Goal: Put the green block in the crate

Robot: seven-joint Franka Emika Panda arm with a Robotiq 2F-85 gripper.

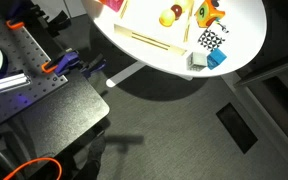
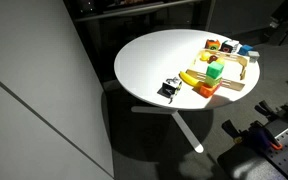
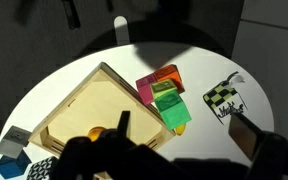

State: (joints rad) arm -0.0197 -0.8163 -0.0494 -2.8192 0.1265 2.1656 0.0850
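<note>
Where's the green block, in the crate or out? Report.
Out: the green block sits outside the crate wall, stacked above a red block.

Wrist view only: gripper (image 3: 184,128) black, matte, mostly silhouette. Lumpy dark body along the 6 o'clock edge. Fingers (image 3: 124,122) differ in look: slim upright bar just above 6 o'clock, wider slab with angled tip at 4 o'clock. Surface detail too dark to read.
</note>
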